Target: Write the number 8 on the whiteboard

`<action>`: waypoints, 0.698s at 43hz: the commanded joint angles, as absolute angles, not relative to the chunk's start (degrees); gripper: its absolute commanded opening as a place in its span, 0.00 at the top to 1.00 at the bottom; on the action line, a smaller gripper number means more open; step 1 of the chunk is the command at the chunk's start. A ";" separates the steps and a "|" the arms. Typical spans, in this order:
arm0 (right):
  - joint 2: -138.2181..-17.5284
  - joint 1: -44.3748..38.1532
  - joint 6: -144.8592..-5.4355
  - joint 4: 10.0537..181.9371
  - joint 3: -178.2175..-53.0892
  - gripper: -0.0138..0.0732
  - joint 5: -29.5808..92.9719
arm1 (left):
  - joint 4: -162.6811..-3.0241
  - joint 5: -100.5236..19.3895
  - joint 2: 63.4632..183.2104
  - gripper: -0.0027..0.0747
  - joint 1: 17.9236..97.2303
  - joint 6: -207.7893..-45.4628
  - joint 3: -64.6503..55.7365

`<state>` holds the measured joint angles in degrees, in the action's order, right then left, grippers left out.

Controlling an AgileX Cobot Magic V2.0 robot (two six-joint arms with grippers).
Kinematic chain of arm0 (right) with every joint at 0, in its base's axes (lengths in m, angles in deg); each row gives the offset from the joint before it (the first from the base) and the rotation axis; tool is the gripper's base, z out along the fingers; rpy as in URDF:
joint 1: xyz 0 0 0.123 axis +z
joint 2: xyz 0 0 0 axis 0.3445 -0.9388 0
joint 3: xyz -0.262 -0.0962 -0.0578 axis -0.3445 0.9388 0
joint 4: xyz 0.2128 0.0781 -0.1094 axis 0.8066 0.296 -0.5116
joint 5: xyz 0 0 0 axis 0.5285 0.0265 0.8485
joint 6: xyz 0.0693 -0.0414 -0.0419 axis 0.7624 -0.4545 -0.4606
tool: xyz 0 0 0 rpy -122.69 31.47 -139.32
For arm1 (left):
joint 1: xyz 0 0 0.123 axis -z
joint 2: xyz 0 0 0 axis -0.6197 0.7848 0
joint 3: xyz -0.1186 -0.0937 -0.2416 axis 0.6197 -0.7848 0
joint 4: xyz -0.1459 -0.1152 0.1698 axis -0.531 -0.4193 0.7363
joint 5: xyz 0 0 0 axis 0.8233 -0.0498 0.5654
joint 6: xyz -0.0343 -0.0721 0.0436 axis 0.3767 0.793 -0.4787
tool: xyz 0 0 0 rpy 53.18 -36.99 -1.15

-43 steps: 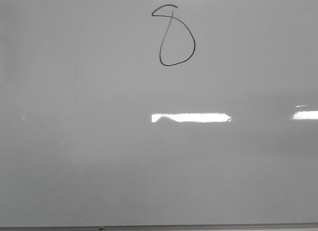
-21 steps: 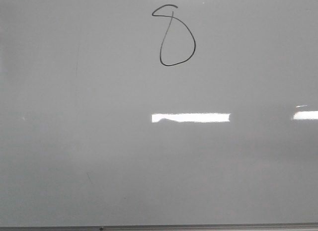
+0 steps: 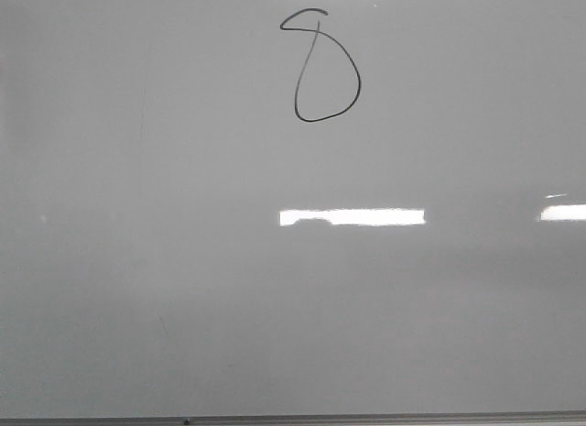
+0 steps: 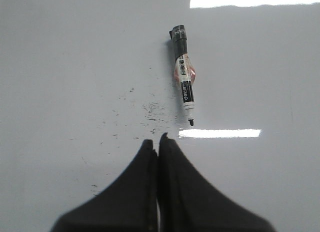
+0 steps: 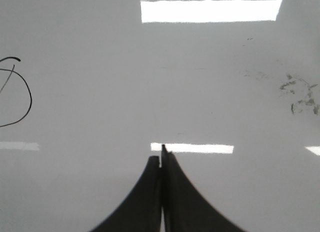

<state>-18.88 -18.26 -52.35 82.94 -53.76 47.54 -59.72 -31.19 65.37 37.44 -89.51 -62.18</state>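
Note:
The number 8 (image 3: 320,73) is drawn in thin black line near the top middle of the whiteboard (image 3: 293,289), with a big lower loop and a small hooked curl on top. Part of it also shows in the right wrist view (image 5: 17,92). An uncapped black marker (image 4: 183,75) lies flat on the board in the left wrist view, a little beyond my left gripper (image 4: 157,140), which is shut and empty. My right gripper (image 5: 161,154) is shut and empty above bare board. Neither gripper shows in the front view.
Black ink specks (image 4: 150,110) dot the board beside the marker's tip. Smudged ink marks (image 5: 300,95) show in the right wrist view. Bright light reflections (image 3: 352,216) lie across the board. The thin grey frame (image 3: 293,419) runs along its bottom edge.

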 commanded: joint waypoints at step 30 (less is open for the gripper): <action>-17.86 -19.17 -51.21 80.33 -53.86 0.92 53.01 | -60.00 -26.46 64.55 0.99 37.89 -88.92 -63.01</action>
<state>-18.88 -18.44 -51.30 81.35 -53.76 48.49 -59.72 -31.19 65.37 37.44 -89.42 -62.18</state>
